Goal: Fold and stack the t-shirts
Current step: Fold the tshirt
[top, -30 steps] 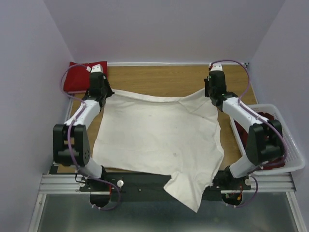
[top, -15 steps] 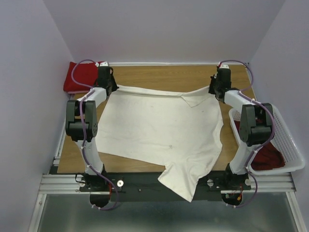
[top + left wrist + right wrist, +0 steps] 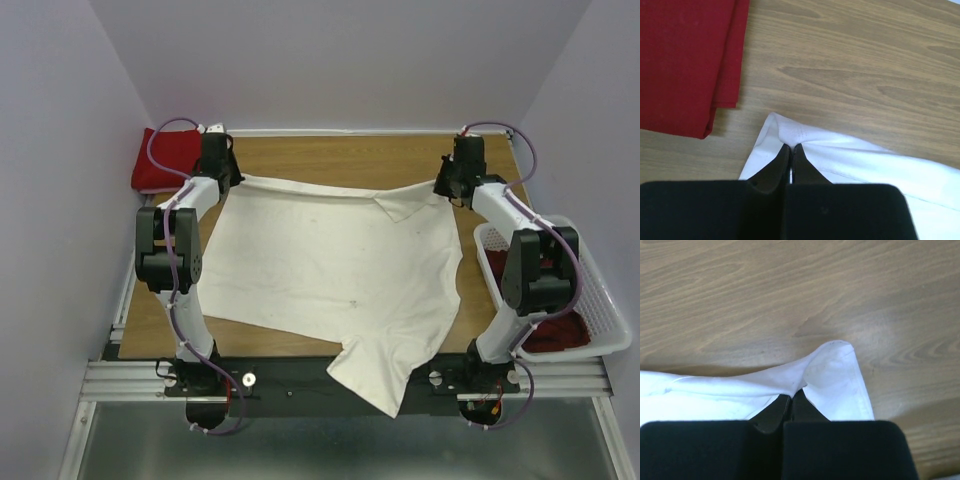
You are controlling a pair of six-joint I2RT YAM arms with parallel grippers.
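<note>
The large cream-white t-shirt (image 3: 330, 270) lies spread over the wooden table, one sleeve hanging over the near edge. My left gripper (image 3: 232, 177) is shut on its far left corner (image 3: 790, 131). My right gripper (image 3: 445, 186) is shut on its far right corner (image 3: 832, 371). The far edge of the shirt is stretched between them. A folded bright red t-shirt (image 3: 165, 160) lies at the far left corner; it also shows in the left wrist view (image 3: 685, 60). A dark red t-shirt (image 3: 555, 325) lies in the basket.
A white lattice basket (image 3: 600, 300) stands at the right edge of the table. Bare wooden table (image 3: 340, 155) shows beyond the shirt, up to the back wall. A metal rail (image 3: 340, 375) runs along the near edge.
Both grippers have carried the shirt's far corners toward the back of the table, pulling the shirt away from the near edge. In the last second the arms moved lower.
</note>
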